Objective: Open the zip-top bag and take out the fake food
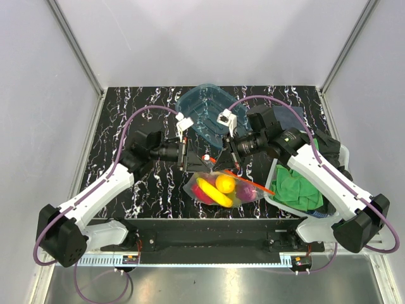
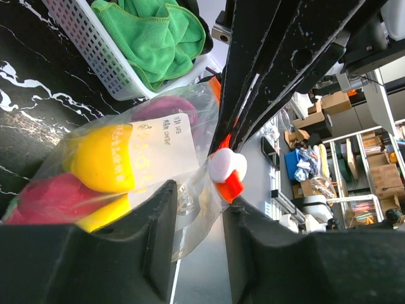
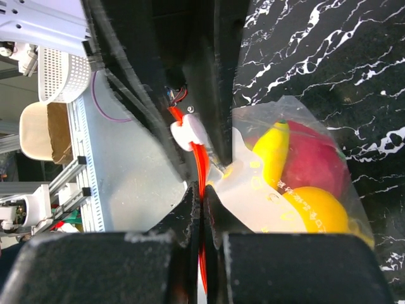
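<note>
Sitting in the lower middle of the top view, the zip-top bag (image 1: 221, 190) is held up above the black desk (image 1: 126, 126). All the fake food (image 1: 224, 183) is inside it: a yellow banana, a round yellow piece and red and purple fruits. Nothing has come out yet.

The red zip strip (image 3: 202, 168) runs along the bag's upper edge. The small white and orange slider (image 2: 228, 172) sits at the strip's left end in the top view. I cannot tell how far the zip is open.

The right tool (image 3: 202, 206) is pinched tight on the zip strip and holds that edge up. The left tool (image 2: 199, 201) has its fingers apart. A bit of clear bag hangs in the gap, and the slider is just above it.

I think the job is at the opening step. Next, the left tool should close on the slider or the bag's lip and hold the bag while the right tool lets go.

At the lower right of the top view a basket (image 1: 342, 155) holds a green cloth (image 1: 297, 187). A teal tray (image 1: 202, 104) lies at the upper middle.
</note>
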`<action>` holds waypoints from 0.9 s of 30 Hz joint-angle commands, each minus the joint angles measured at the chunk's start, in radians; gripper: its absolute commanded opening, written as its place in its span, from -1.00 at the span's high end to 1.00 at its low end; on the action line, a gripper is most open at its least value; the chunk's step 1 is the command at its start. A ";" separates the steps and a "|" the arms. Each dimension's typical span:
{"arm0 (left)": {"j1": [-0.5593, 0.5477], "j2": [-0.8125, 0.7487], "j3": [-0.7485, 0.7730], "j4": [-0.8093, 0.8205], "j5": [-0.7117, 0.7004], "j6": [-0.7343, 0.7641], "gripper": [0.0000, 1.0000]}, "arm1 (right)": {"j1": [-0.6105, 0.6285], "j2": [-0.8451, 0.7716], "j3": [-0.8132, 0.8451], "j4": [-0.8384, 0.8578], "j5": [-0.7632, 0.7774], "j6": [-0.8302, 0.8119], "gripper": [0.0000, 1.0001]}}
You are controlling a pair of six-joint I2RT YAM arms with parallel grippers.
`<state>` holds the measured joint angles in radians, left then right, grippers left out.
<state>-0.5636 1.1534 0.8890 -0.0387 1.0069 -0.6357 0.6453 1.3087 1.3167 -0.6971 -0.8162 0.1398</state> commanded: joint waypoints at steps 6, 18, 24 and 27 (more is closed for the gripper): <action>-0.005 -0.018 0.065 0.007 0.021 0.024 1.00 | -0.007 -0.005 0.022 0.105 -0.060 0.020 0.69; -0.005 0.009 0.102 -0.024 0.003 -0.061 1.00 | -0.009 0.086 0.160 0.058 -0.031 -0.026 -0.04; -0.005 0.014 0.114 -0.024 0.015 -0.085 1.00 | -0.009 0.093 0.177 0.031 -0.031 -0.055 0.06; -0.005 0.008 0.114 -0.026 0.024 -0.084 1.00 | -0.007 0.095 0.176 0.031 -0.031 -0.058 0.16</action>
<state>-0.5640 1.1748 0.9367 -0.1207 0.9981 -0.6895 0.6418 1.4017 1.4528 -0.6605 -0.8322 0.1089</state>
